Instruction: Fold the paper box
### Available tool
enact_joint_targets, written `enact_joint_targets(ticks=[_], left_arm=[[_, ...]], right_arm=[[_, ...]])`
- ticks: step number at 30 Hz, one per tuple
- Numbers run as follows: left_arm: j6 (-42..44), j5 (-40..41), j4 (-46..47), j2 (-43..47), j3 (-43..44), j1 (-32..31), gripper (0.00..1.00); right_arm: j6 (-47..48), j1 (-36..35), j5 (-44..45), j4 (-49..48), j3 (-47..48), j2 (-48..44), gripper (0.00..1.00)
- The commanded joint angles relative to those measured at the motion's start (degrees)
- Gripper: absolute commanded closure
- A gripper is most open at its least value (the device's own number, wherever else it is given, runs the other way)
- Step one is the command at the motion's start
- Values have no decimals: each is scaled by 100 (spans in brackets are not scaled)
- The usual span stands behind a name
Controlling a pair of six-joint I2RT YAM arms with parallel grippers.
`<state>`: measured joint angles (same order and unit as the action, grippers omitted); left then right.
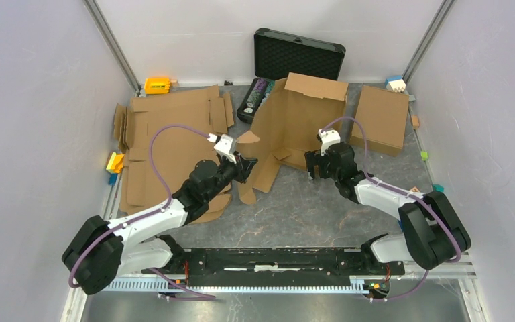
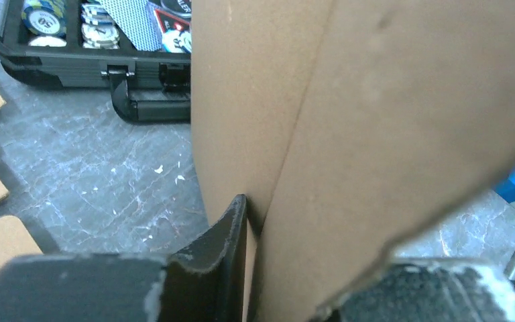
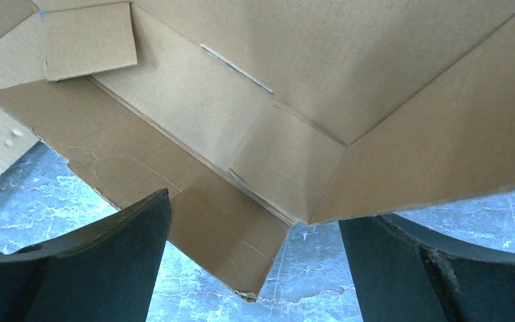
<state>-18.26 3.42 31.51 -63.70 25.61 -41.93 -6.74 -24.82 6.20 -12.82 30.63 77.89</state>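
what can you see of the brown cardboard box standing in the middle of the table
Plain brown corrugated cardboard, the paper box is half folded: creased panels stand raised on the grey table, top flap bent over, tabs and a slot cut in. A left panel sits between the fingers of the left claw; the open right claw straddles a lower corner.

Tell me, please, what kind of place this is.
Probably a robot training cell, not a home: plain white walls enclose the grey table, two arms are bolted at its edge, and flat cardboard sheets lie stacked.
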Motion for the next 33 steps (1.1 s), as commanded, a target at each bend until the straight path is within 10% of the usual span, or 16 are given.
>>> enact_joint_targets(ticks=[1, 14, 33], left_arm=[[401, 169, -148, -175, 273, -17, 85], [227, -1759, 412, -102, 157, -25, 93], [414, -1878, 818, -681, -47, -24, 90]], right_arm=[[-37, 26, -13, -227, 308, 84, 2], [-104, 29, -28, -106, 304, 134, 2], [-429, 636, -1203, -673, -230, -87, 2]])
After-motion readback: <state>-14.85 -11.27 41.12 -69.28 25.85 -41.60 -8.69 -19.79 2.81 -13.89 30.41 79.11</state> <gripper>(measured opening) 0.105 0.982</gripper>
